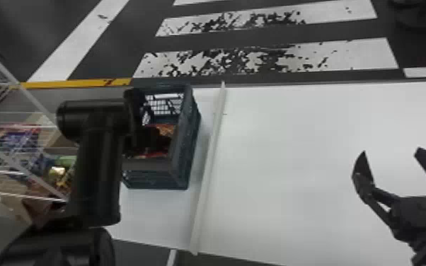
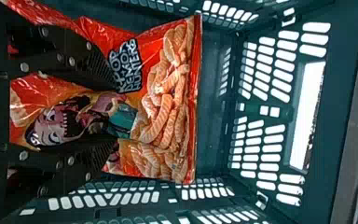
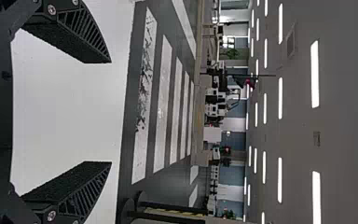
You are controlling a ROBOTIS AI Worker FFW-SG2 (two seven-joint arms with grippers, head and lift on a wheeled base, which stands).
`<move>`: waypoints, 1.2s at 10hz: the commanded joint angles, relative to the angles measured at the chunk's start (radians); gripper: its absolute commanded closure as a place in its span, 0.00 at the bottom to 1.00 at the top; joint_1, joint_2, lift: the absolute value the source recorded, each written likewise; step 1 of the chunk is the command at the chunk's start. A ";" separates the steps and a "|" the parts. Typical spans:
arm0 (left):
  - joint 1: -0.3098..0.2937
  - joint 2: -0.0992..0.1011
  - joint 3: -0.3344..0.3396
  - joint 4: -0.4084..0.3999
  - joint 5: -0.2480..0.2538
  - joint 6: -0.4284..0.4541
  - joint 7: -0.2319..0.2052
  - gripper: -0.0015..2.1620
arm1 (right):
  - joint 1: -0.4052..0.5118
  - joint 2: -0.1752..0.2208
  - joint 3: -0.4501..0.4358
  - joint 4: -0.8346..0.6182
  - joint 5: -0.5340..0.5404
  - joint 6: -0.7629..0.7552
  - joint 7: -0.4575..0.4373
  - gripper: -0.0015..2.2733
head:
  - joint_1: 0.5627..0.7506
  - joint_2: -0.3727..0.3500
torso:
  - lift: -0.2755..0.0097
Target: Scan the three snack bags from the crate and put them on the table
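My left gripper reaches down into the dark blue-green crate on the left part of the table, over a red-orange snack bag. In the left wrist view the left gripper has its fingers apart over a red snack bag with a picture of orange snacks, inside the crate; another bag's edge may lie beneath. My right gripper stands open above the table's right side, with nothing between its fingers. The right wrist view shows that right gripper wide apart too.
A white raised strip runs front to back on the table, just right of the crate. The white tabletop extends to the right of it. A white wire rack with colourful packages stands at the far left.
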 commanded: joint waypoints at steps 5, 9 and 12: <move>0.167 -0.007 0.042 -0.328 0.035 0.038 0.019 0.87 | 0.018 0.004 0.002 -0.010 0.003 -0.005 -0.013 0.05 | 0.70 0.89 | 0.64; 0.276 -0.024 0.041 -0.548 0.047 0.035 0.063 0.87 | 0.046 0.004 -0.003 -0.027 0.003 -0.030 -0.019 0.05 | 0.70 0.89 | 0.64; 0.314 -0.024 0.044 -0.625 0.062 0.007 0.080 0.87 | 0.051 0.009 -0.003 -0.027 0.003 -0.048 -0.025 0.05 | 0.70 0.88 | 0.64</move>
